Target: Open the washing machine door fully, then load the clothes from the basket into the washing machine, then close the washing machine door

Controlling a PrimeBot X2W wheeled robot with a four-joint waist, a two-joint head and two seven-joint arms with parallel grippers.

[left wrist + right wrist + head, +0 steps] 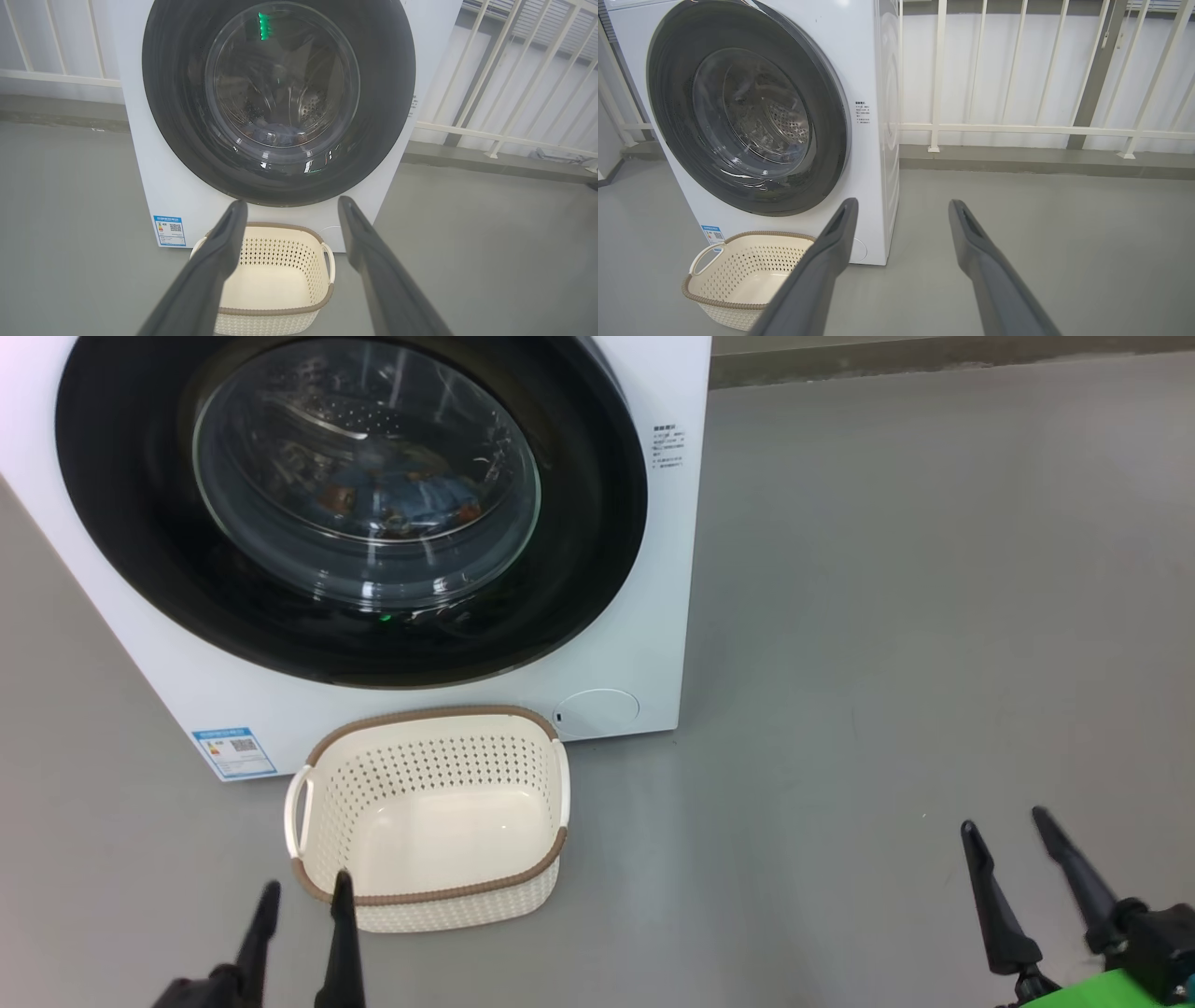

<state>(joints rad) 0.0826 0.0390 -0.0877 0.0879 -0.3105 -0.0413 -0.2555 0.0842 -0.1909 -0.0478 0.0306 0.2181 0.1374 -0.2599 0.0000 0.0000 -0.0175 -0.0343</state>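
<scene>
From the head view I see the washing machine (653, 616) standing on the grey floor (887, 616), and the washing machine door (350, 509) sits shut, its glossy black rim flat against the white front. Through the bulging glass I make out the steel drum and, low inside it, the clothes (411, 504): a crumpled heap of blue fabric with orange-brown patches. I cannot make out finer detail through the reflections.

The basket (439, 761) stands upright on the floor just in front of the machine, below the door. Its far rim is close to the white front panel, between the blue label sticker (233, 751) and the round cover (597, 709). Its smooth cream bottom shows across the whole inside.

My left claw (306, 884) hangs at the basket's near left corner, fingers spread wide and gripping nothing. One fingertip overlaps the brown rim in the head view, and I cannot tell whether it touches. In the left wrist view the same two fingers frame the basket and the lower edge of the door.

My right claw (1004, 819) is well apart from both the basket and the machine, over bare floor on the right. Its fingers are spread wide and hold nothing. In the right wrist view they point past the machine's right front corner, toward a white railing (1017, 128) along the wall.
</scene>
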